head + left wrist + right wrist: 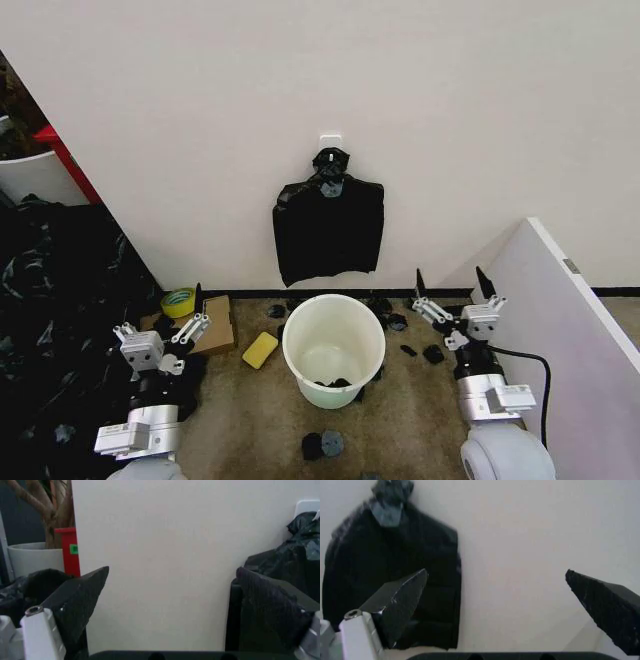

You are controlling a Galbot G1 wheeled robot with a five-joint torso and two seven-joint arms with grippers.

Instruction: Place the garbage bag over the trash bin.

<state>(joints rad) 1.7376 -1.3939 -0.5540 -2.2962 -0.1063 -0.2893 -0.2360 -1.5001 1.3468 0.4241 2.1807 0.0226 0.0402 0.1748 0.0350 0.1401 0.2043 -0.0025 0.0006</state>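
The trash bin [333, 348], a round cream-white bucket, stands upright on the floor by the wall, with a small black scrap [331, 382] at its bottom. The garbage bag, a flat black bundle [328, 228] with a knotted top, hangs from a wall hook above the bin and also shows in the right wrist view [390, 577]. My left gripper [162, 312] is open, low and left of the bin, fingers [80, 592] pointing at the wall. My right gripper [450, 285] is open, right of the bin, its fingers [400, 596] empty.
A large black plastic mass [50, 300] fills the left side beside a white plant pot and a red container [40, 170]. A tape roll [179, 301], cardboard box [215, 325], yellow sponge [260, 349] and black scraps [322, 443] lie around the bin. A white panel [560, 320] walls the right.
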